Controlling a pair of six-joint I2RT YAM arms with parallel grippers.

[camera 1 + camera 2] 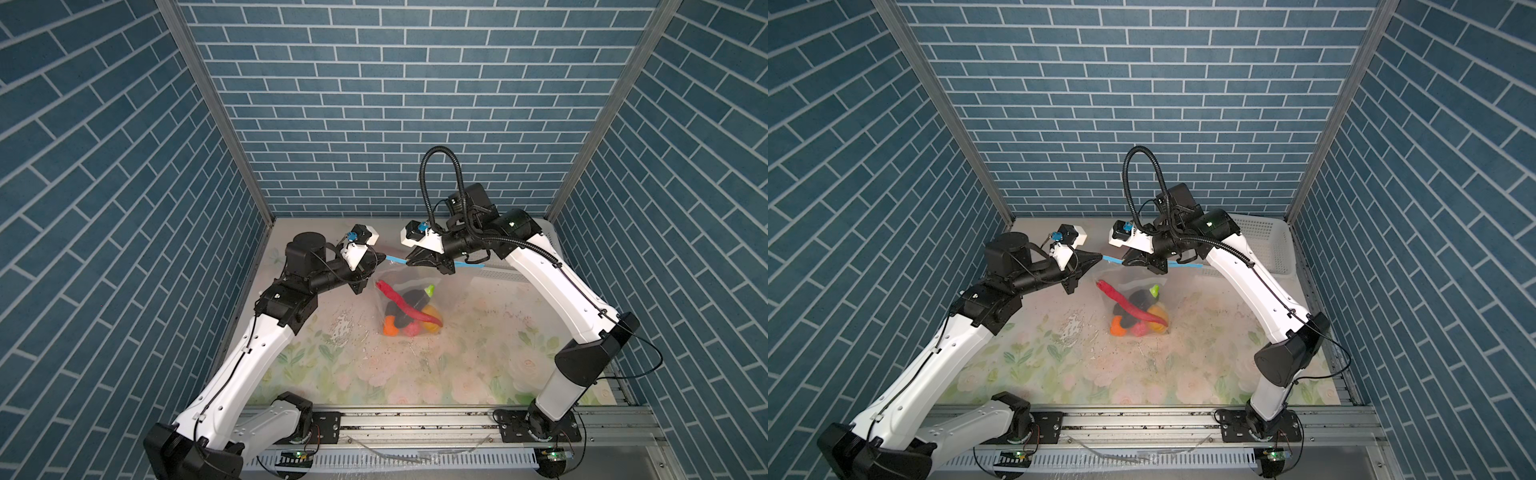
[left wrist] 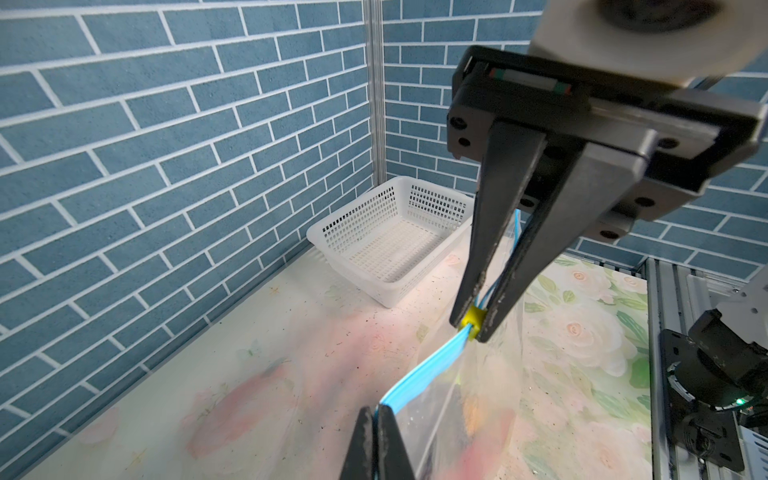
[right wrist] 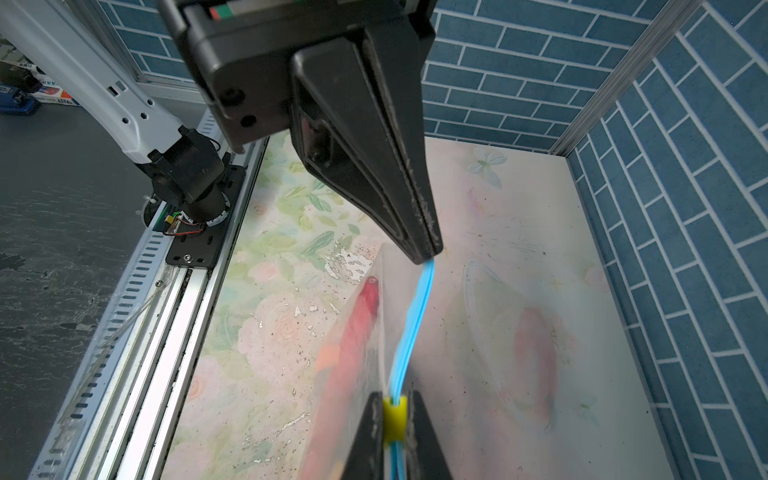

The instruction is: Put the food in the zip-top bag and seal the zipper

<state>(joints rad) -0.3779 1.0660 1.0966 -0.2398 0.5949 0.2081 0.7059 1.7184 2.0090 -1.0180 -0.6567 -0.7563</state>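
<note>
The left tool (image 1: pixel 382 257) is clenched on the end of the zipper (image 1: pixel 397 260), and the right tool (image 2: pixel 471 330) is clenched on its yellow slider (image 2: pixel 474 316). The bag (image 1: pixel 409 280) hangs below both tools, with the food (image 1: pixel 409 318) inside. The strip should be held taut and straight while the slider is drawn steadily. Which part is closed cannot be told.

Two robot arms: the left arm (image 1: pixel 266 353) and right arm (image 1: pixel 552 286) have white shells, black joints and thin black cables. A ribbed black hose (image 1: pixel 422 172) runs along the right arm. The left gripper (image 3: pixel 428 254) and right gripper (image 2: pixel 471 328) have black tapered fingers and screwed mounts.
</note>
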